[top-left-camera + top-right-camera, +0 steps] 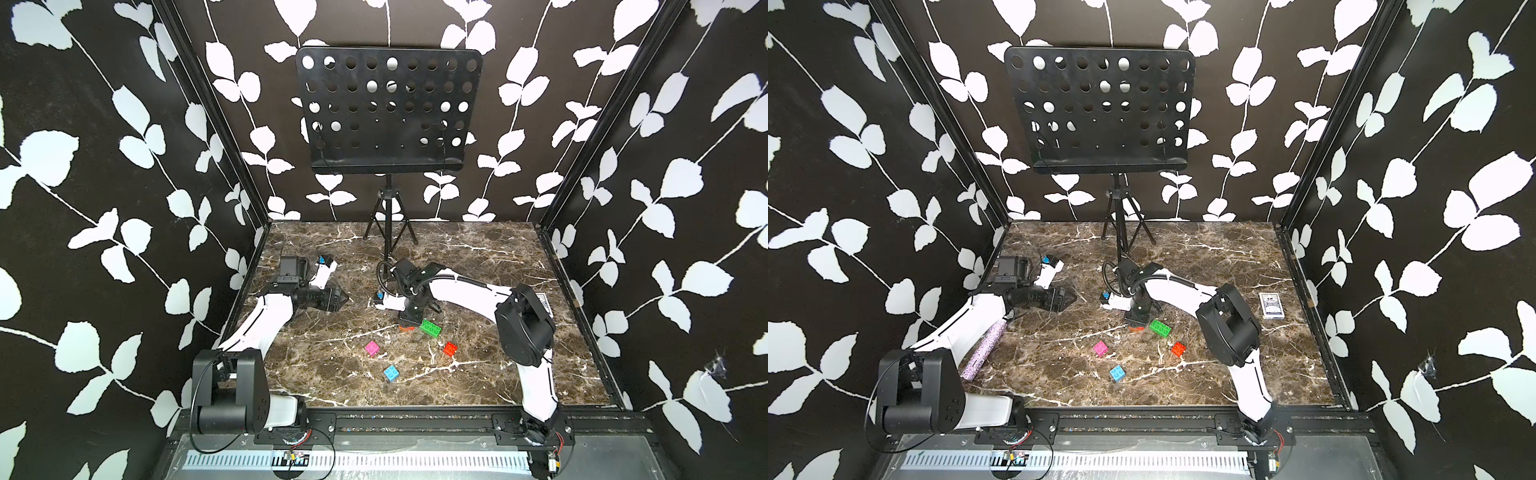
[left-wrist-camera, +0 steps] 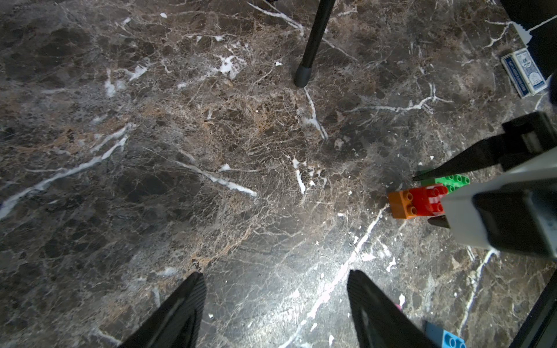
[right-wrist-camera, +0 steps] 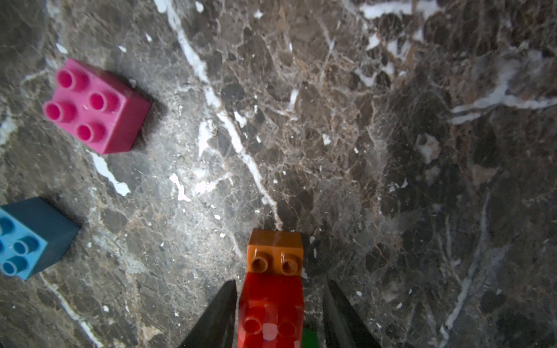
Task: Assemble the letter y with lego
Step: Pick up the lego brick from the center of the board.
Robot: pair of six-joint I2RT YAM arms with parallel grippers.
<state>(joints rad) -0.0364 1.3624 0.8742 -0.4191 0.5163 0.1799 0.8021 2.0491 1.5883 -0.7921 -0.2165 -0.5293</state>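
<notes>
Lego: orange-red brick (image 3: 271,304) sits on half of brown-orange brick (image 3: 275,256) mid-table, mostly hidden under right gripper (image 3: 280,280) in both top views. Jaws straddle the orange-red one, slightly parted, gaps both sides, gripping nothing. Green brick (image 1: 430,328) just beside. Pink brick (image 1: 372,348), light blue brick (image 1: 391,372), red brick (image 1: 450,348) loose, well off table (image 1: 478,257) edges. Left gripper (image 2: 275,277) wide open, empty.

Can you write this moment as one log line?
left gripper: open, empty | right gripper: open around orange-red square plastic brick on brown-orange square brick
</notes>
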